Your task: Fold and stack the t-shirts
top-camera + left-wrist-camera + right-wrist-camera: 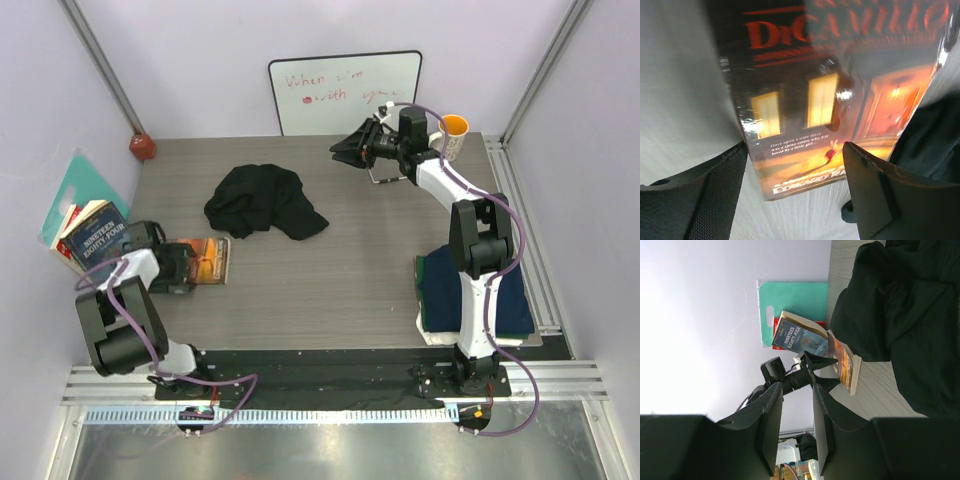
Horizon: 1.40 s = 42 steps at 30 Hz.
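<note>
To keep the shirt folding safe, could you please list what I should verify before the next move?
1. Crumpled black cloth t-shirt lies free on the grey wooden table: ok.
2. Right end effector partly open and empty: ok.
3. Left end effector open: ok.
4. Left end effector aimed at a shirt: not ok; it is at the orange-covered paperback book.
5. Folded navy cloth t-shirt lies square: cannot tell, partly hidden.
</note>
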### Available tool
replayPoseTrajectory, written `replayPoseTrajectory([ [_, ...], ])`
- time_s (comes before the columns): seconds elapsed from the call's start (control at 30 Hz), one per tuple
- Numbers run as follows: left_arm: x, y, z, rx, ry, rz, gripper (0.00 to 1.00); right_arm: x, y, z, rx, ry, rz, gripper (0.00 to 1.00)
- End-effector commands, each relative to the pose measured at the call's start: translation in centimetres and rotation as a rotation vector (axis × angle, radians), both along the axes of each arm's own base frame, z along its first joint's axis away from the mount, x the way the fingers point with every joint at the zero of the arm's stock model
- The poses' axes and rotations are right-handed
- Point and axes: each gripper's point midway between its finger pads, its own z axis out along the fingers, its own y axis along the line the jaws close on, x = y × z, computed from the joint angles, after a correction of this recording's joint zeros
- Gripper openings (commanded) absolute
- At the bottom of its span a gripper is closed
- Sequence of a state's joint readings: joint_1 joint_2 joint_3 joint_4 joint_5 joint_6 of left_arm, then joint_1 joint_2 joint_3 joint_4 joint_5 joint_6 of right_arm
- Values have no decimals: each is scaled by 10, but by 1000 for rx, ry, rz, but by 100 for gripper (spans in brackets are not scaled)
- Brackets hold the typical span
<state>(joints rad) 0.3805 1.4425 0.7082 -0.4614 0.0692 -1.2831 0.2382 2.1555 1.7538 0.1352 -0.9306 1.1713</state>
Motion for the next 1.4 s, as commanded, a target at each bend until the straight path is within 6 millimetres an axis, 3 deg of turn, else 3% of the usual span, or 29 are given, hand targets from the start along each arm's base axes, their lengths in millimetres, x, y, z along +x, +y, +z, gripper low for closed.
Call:
replayPoseTrajectory([
  [0.0,2,-6,-37,98,142,-82,78,-5,1,16,28,-49,22,36],
  [0.23,26,-36,-34,102,158,-231,80,-6,0,14,28,-49,22,36],
  [0.43,25,-51,-43,87,242,-324,77,-1,1,12,41,-42,14,36],
  [0.57,27,-50,-39,102,249,-325,76,0,1,12,45,-41,13,36],
  [0.67,27,-48,-30,117,241,-319,67,2,-1,14,45,-47,7,36],
  [0.73,29,-48,-23,123,222,-323,58,4,-2,15,46,-50,2,36],
  [0.77,29,-48,-22,122,220,-322,48,4,-2,14,45,-48,3,36],
  [0.9,33,-48,-17,133,202,-358,33,6,-1,12,49,-45,1,36],
  [1.13,43,-66,-13,137,172,-531,22,9,-1,7,58,-31,-1,35],
  [1.37,48,-103,-11,120,186,-793,17,10,0,8,65,-40,2,35],
])
